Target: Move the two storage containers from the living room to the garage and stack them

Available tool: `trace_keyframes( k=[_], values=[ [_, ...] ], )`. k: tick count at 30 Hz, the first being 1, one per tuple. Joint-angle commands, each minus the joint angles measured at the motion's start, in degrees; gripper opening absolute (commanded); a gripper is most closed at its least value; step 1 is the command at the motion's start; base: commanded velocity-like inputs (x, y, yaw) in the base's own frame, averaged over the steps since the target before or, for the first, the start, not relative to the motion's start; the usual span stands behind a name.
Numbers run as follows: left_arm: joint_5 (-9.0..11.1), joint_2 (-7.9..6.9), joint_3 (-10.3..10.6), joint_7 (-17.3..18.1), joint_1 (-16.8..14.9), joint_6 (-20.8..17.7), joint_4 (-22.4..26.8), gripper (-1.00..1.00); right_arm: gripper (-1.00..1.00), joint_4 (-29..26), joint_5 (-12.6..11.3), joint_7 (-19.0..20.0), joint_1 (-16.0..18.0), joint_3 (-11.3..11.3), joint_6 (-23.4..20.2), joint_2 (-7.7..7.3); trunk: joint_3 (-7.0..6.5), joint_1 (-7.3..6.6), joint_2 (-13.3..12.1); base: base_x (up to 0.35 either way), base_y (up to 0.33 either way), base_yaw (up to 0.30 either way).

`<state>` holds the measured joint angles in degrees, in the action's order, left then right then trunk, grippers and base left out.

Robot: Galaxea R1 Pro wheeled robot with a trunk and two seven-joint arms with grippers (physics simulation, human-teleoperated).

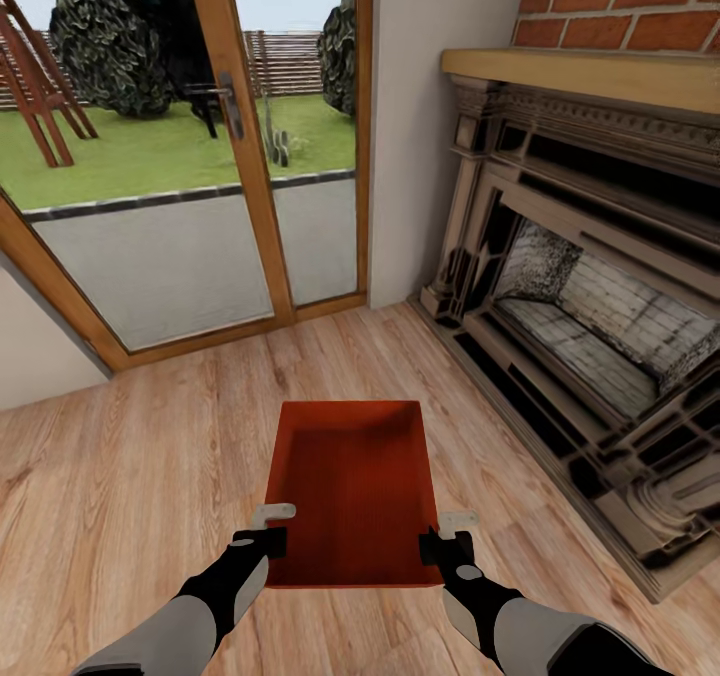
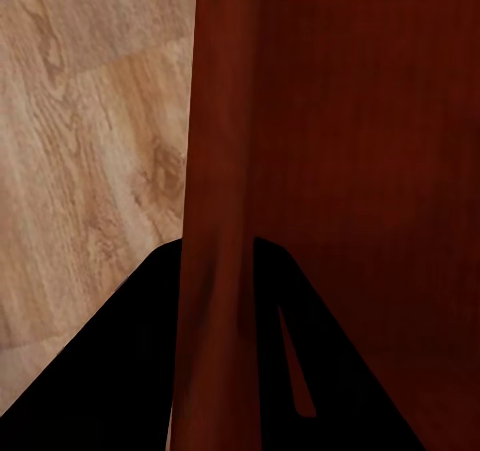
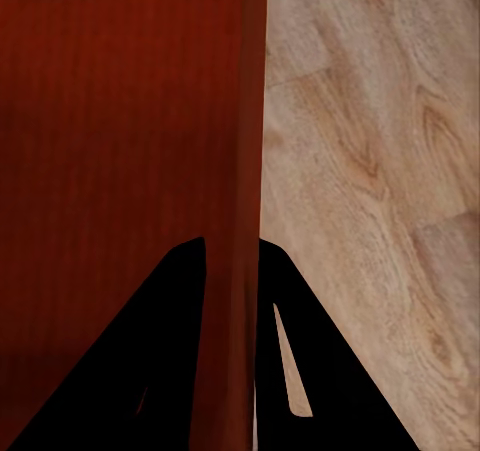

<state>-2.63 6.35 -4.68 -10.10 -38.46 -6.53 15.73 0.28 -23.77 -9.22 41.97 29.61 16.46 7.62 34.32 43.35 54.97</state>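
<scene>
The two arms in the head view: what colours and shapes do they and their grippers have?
Both arms have smooth light grey forearm shells that turn into black wrist sections. The left gripper and the right gripper each have a black body and black fingers, with a pale grey, flat bracket at the wrist. In the wrist views the fingers appear as black wedge shapes with a narrow slot. No cables or markings are visible.

Bare wood floor lies open left of the container; the fireplace hems its right side, glass doors ahead.
</scene>
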Motion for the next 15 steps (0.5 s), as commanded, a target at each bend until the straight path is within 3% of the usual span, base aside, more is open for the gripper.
trace_keyframes(
  k=[1,15],
  values=[
    [-1.32,0.07,-1.47,-0.97,-0.02,-0.45,0.18,-1.0,-1.0,0.16,-1.71,-0.35,0.04,-0.43,0.5,0.01,-0.05,0.0,0.03,0.0,0.0,0.0],
    [-1.32,0.07,-1.47,-0.97,-0.03,-0.5,0.18,-1.0,-1.0,0.16,-1.72,-0.34,0.04,-0.43,0.5,-0.01,-1.34,0.0,0.03,0.0,0.0,0.0]
  ],
)
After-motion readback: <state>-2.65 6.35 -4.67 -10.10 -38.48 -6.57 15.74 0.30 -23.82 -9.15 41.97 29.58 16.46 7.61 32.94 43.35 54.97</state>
